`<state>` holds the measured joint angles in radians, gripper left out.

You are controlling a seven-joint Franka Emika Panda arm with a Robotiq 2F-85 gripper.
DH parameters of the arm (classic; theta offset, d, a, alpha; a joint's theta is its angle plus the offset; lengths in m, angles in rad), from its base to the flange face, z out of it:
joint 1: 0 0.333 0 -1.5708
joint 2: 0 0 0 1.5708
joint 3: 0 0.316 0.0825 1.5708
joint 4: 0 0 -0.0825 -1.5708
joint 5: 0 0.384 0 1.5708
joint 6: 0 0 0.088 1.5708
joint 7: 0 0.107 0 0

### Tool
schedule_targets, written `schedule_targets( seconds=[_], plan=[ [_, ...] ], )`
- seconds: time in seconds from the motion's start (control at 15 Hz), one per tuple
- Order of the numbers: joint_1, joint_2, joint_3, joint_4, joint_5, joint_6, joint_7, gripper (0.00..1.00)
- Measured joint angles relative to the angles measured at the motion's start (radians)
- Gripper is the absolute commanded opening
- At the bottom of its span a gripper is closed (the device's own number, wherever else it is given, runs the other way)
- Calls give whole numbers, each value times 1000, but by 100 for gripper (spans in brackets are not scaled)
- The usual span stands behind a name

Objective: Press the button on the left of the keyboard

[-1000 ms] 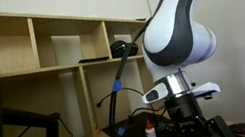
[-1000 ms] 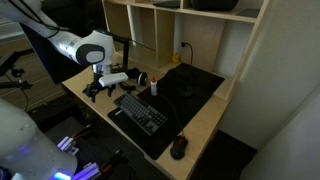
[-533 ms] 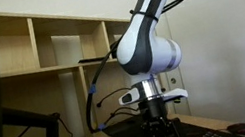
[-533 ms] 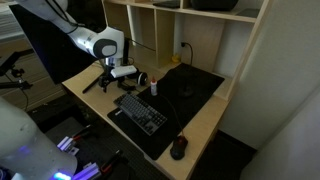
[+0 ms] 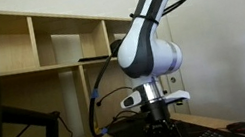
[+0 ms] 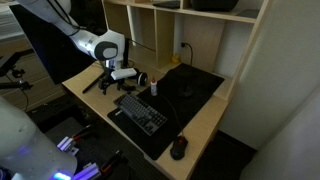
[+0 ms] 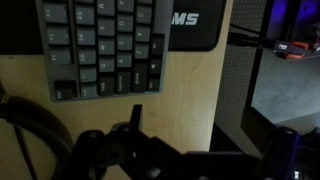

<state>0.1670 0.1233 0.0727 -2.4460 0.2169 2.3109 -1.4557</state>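
Observation:
The flat black keyboard [image 6: 140, 110] lies across the wooden desk [image 6: 205, 125]. In the wrist view its key rows [image 7: 100, 45] fill the upper left. My gripper [image 6: 106, 86] hangs over the desk beside the keyboard's end that lies away from the mouse. In an exterior view it is low over the desk [image 5: 163, 134]. In the wrist view [image 7: 198, 135] one finger stands over bare wood below the keyboard's corner. The other finger is lost against the dark. The jaws look open and hold nothing.
A dark rounded mouse [image 6: 179, 148] sits near the desk's front corner. A black mat [image 6: 195, 85] and a small white bottle [image 6: 153, 84] lie behind the keyboard. Wooden shelves [image 6: 190, 25] stand at the back. The desk edge [image 7: 218, 110] drops off beside the gripper.
Over the last second the arm swung across the desk toward the keyboard's end. Since half a second ago it has barely moved.

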Motion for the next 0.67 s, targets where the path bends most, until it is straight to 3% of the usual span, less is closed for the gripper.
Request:
schedule_targets(
  seconds=[0.47, 0.67],
  plan=[
    [-18, 12, 15, -5, 0, 1, 1, 100],
    [-23, 12, 21, -2, -9, -57, -1, 100]
  ],
)
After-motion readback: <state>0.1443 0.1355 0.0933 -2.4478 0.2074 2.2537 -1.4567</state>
